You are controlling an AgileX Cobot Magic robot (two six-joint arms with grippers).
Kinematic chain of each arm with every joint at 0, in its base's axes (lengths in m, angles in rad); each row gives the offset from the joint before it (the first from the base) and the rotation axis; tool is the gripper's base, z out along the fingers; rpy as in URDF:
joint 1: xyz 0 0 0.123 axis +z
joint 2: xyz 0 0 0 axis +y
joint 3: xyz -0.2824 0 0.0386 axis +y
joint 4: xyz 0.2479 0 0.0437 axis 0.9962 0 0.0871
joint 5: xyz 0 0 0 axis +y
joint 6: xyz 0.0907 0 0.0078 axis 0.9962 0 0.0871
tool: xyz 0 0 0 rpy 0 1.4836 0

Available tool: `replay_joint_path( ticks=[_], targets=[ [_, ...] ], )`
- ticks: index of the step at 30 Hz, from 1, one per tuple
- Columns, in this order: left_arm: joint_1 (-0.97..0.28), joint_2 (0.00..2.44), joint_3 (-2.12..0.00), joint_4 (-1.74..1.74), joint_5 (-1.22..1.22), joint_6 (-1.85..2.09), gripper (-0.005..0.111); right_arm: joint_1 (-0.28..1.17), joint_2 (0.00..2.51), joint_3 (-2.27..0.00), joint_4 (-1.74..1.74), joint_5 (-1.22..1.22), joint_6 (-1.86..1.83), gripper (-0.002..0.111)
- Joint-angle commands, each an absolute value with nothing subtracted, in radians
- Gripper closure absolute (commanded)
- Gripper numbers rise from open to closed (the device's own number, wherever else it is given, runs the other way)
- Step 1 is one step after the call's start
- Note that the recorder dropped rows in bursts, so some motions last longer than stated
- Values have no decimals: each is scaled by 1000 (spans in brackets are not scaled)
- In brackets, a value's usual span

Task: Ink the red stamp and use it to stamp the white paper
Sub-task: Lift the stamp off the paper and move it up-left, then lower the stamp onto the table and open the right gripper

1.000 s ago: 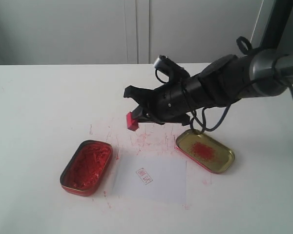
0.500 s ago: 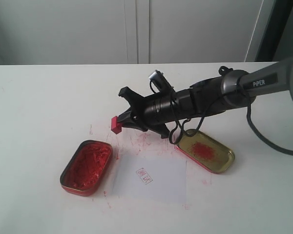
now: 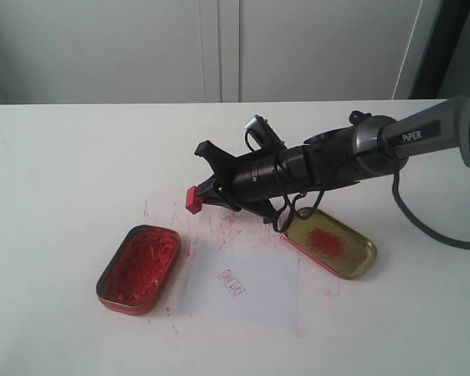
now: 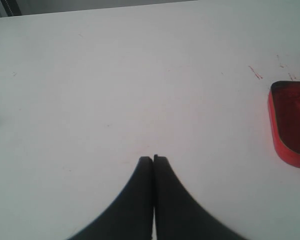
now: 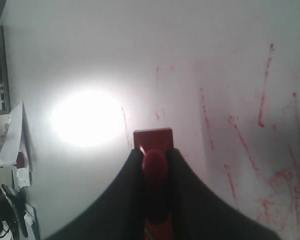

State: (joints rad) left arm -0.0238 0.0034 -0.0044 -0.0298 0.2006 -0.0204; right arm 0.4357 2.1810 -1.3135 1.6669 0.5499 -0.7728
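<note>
My right gripper (image 3: 206, 190) is shut on the red stamp (image 3: 193, 199), holding it by its knob just above the table, beyond the ink tin and the paper. In the right wrist view the red stamp (image 5: 153, 141) pokes out between the black fingers (image 5: 132, 175), square base forward. The white paper (image 3: 243, 286) lies flat near the front, with a small red imprint (image 3: 232, 283) on it. My left gripper (image 4: 153, 158) is shut with nothing in it, over bare table; it is not seen in the exterior view.
A rounded tin of lumpy red ink paste (image 3: 139, 267) sits left of the paper; its edge (image 4: 290, 125) shows in the left wrist view. A gold lid with a red smear (image 3: 329, 242) lies right of the paper, under my right arm. Red streaks (image 3: 235, 227) mark the table.
My right arm swung lower and left with the stamp, from above the paper's far edge toward the ink tin, then drew back slightly to the right and down.
</note>
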Motion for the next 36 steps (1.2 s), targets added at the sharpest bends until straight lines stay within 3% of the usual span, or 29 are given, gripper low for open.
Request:
replay_joint_path(
  ticks=[1,8,21,36],
  targets=[
    [-23,0,0,-29,202,-23,107,429,2183,-1318,1673,542,-773,100],
    [-23,0,0,-29,202,-23,107,429,2208,-1318,1662,546,-753,94],
    [-23,0,0,-29,202,-23,107,429,2208,-1318,1660,508,-751,71],
    [-23,0,0,-29,202,-23,107,429,2168,-1318,1629,284,-762,71]
  ],
)
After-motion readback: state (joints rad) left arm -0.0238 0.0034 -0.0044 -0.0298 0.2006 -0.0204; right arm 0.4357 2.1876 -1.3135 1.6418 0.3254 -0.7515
